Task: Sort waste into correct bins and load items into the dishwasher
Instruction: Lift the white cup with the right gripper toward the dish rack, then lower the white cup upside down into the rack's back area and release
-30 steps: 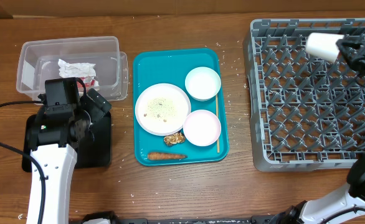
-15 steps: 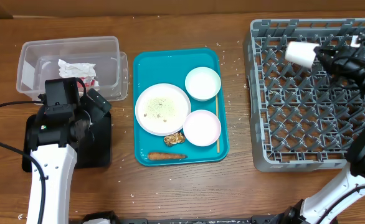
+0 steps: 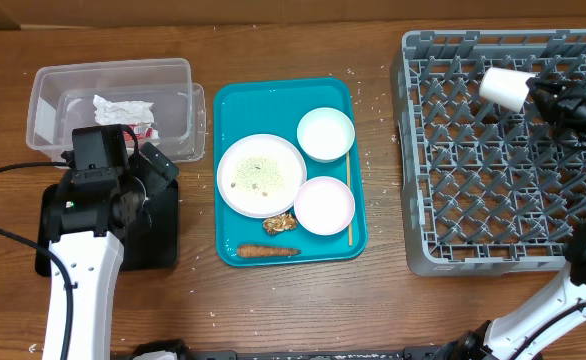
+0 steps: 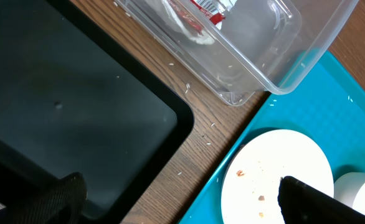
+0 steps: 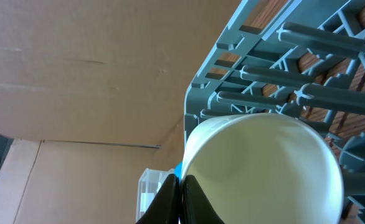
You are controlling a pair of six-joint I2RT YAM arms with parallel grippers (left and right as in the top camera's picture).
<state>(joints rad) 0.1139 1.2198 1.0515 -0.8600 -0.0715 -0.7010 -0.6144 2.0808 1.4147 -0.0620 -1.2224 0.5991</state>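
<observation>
Your right hand [image 5: 181, 198] is shut on the rim of the small white cup [image 3: 503, 88]. The cup is over the grey dish rack [image 3: 493, 200], toward 12 o'clock from the middle of the rack. It is turned on its side, and its bottom points to 9 o'clock. I cannot tell if it touches the pegs.

Your left hand [image 4: 179, 199] is open wide and there is nothing between its fingers. It hangs over the 12 o'clock end of the black tray [image 3: 158, 235], just beside the clear tub [image 3: 111, 66]. In the tub lie a crumpled napkin [image 3: 121, 107] and a red wrapper [image 3: 143, 130].

The teal tray [image 3: 283, 95] is in the middle of the tabletop [image 3: 273, 310], with the rack at its 3 o'clock. On it the white plate [image 3: 262, 175] has small crumbs. One bowl [image 3: 325, 134] is at 1 o'clock from the plate and the other bowl [image 3: 324, 205] is at 4 o'clock. A brown lump [image 3: 279, 223] touches the plate's edge at 5 o'clock, and the orange-brown stick [image 3: 266, 251] lies at 6 o'clock. Loose rice grains [image 3: 373, 150] lie on the wood between tray and rack.
</observation>
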